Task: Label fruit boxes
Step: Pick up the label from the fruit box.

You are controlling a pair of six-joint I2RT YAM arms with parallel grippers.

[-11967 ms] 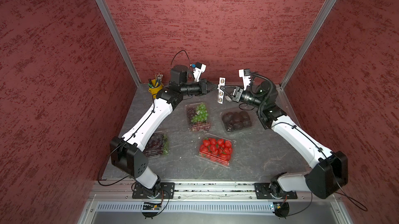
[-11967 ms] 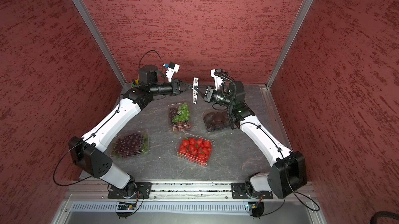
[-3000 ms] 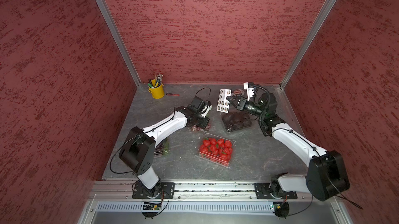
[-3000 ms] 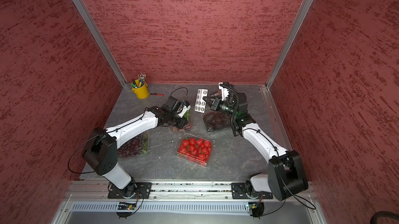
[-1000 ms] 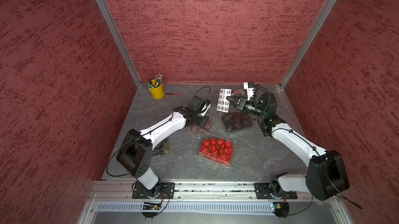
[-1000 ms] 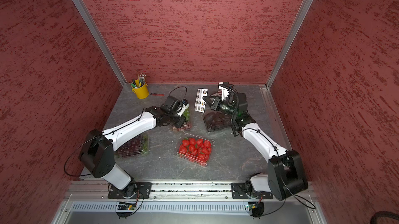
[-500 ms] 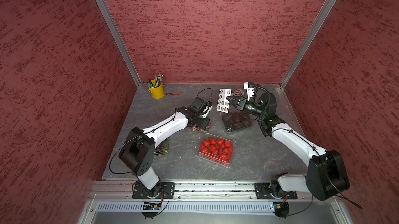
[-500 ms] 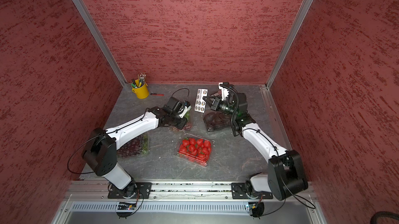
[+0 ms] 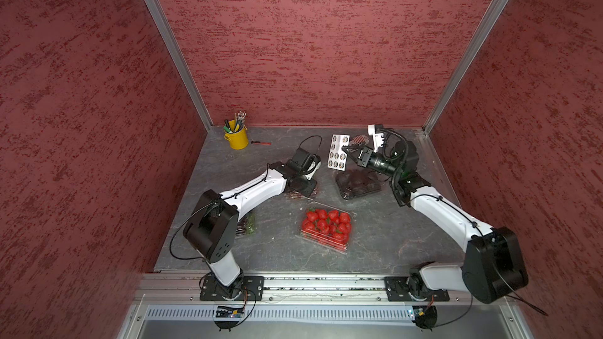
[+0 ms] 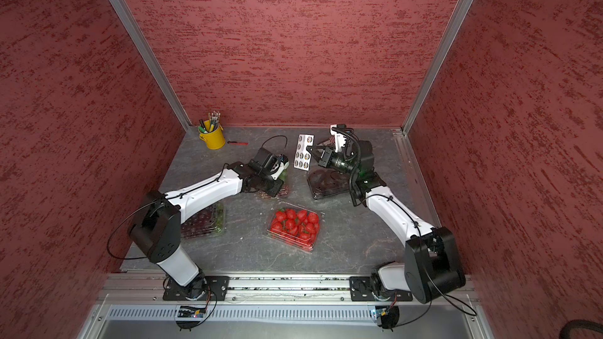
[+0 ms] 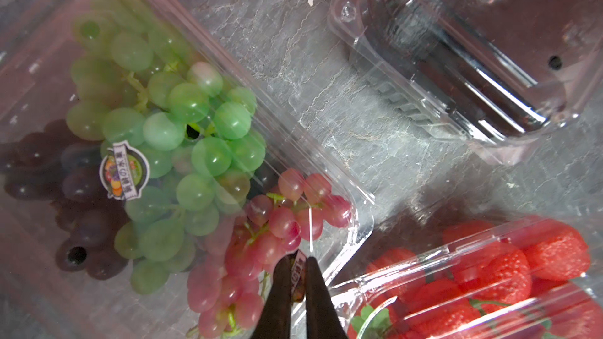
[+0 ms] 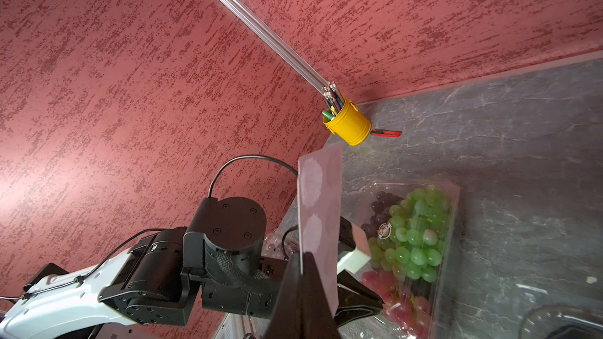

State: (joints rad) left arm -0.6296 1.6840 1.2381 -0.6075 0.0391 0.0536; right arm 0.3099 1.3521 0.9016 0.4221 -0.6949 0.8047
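The clear strawberry box (image 9: 326,226) shows bright red, and the grape box (image 11: 182,144) green, pink and dark purple. There's a yellow pencil cup (image 9: 238,140), a grey veined worktop (image 9: 385,239) and mottled red walls (image 9: 293,43).

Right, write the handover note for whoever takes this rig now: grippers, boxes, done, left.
Left gripper: shut on a loose sticker, over a corner of the mixed grape box.
Right gripper: shut on the sticker sheet, held upright.
Boxes: strawberry box centre front; dark fruit box by the right wrist; dark grape box partly under the left elbow.
Done: mixed grape box carries one lid sticker.
Left: no sticker shows on the other three boxes; loose sticker not yet placed.
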